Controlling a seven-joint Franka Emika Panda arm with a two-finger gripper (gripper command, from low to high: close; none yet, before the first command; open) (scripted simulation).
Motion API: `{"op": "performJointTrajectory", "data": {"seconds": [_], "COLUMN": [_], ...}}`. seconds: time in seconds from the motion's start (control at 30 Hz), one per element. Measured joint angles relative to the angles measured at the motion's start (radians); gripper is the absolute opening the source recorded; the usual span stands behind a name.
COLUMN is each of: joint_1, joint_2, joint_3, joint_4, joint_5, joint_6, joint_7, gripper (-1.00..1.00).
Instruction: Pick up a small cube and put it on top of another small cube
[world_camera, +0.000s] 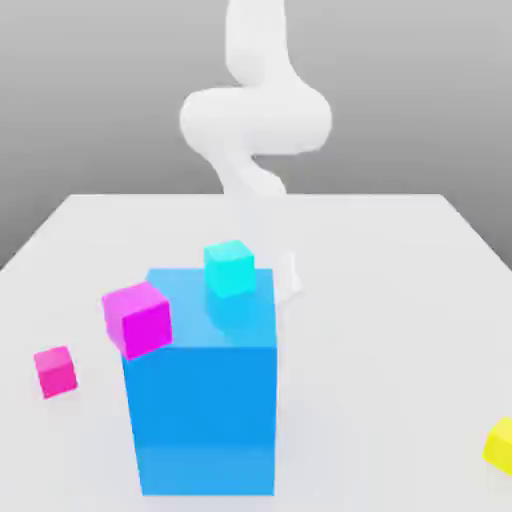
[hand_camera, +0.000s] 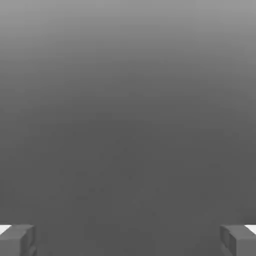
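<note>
The small cube (world_camera: 55, 371), plain hot pink, rests on the white table (world_camera: 400, 300) at the exterior view's left, apart from everything else. A larger purplish-magenta cube (world_camera: 137, 318) sits tilted against the upper left edge of a tall blue block (world_camera: 205, 400). A cyan cube (world_camera: 230, 268) stands on top of that block. My white arm (world_camera: 255, 115) rises behind the block at the table's far side. In the hand view my gripper (hand_camera: 128, 240) is open, its two grey fingertips (hand_camera: 17, 240) far apart with nothing between them, facing plain grey background.
A yellow cube (world_camera: 500, 445) lies at the exterior view's right, near the table's front edge. The tall blue block is the largest obstacle, standing in the middle front of the table.
</note>
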Motion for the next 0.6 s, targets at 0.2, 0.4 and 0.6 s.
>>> {"op": "performJointTrajectory", "data": {"seconds": [0.2,0.4,0.6], "joint_1": [-0.119,-0.225,-0.338], "joint_2": [0.222,0.437,0.657], "joint_3": [-0.082,-0.179,-0.282], "joint_4": [-0.096,-0.190,-0.284], "joint_5": [-0.025,-0.027,0.027], "joint_6": [0.125,0.246,0.367], "joint_7": [0.068,0.116,0.125], "gripper": [0.00,0.00,0.00]}}
